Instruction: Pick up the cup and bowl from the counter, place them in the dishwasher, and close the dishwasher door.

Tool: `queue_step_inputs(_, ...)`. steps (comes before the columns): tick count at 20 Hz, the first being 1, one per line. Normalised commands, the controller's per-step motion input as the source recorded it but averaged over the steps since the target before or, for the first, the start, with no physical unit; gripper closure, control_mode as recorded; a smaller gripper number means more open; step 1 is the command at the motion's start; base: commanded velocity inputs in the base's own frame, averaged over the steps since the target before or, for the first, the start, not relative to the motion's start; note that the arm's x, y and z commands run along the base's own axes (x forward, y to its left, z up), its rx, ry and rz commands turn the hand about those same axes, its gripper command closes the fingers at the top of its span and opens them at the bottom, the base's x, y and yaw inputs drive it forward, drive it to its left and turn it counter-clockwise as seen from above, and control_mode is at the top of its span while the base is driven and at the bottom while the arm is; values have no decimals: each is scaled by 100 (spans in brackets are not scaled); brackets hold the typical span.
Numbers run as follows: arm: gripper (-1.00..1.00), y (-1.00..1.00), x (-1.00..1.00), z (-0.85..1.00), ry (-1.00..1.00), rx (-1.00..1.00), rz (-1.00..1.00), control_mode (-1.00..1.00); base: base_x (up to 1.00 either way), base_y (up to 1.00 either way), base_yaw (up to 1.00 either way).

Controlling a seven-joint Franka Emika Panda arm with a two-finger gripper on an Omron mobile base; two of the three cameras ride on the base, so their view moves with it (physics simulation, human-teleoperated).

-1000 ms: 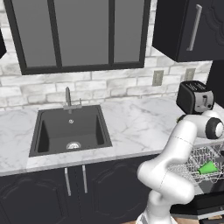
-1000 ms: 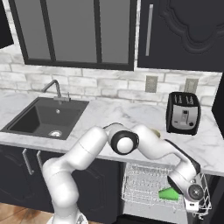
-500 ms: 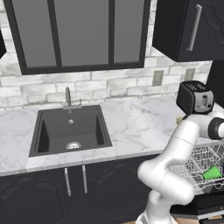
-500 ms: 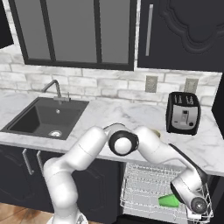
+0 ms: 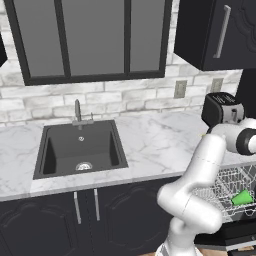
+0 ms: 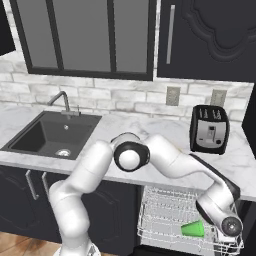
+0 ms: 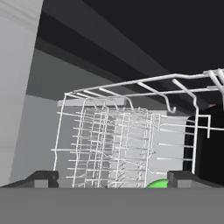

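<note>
Our jaws [image 7: 112,177] stand wide apart and hold nothing, low at the pulled-out white wire rack [image 6: 170,220] of the dishwasher [image 5: 235,232]. A green cup [image 6: 194,229] lies on its side in that rack, just ahead of the jaws, its narrow end pointing left in the right base view. Beyond, the marble table [image 6: 150,135] carries a toaster [image 6: 209,129]; we cannot make out a bowl.

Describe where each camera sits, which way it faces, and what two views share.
Left base view: behind-left, facing the white marble counter; white arm lower right.
Right base view: behind-right, same counter; arm lower left.
Hand view: on the hand, facing the white wire rack; open gripper.
Both base views share the green cone-shaped cup lying in the rack.
</note>
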Motion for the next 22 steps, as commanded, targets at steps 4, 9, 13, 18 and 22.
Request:
queue_step_inputs(4, -100, 13, 0, 42, 0, -11, 0, -100, 0, 0, 0)
queue_step_inputs(9, -100, 21, 0, 51, 0, -4, 0, -100, 0, 0, 0)
queue_step_inputs(13, -100, 27, 0, 58, 0, 0, 0, -100, 0, 0, 0)
queue_step_inputs(18, -100, 32, 0, 50, 0, 1, 0, -100, 0, 0, 0)
queue_step_inputs(22, -100, 28, 7, 50, 0, 5, 1, -100, 0, 0, 0)
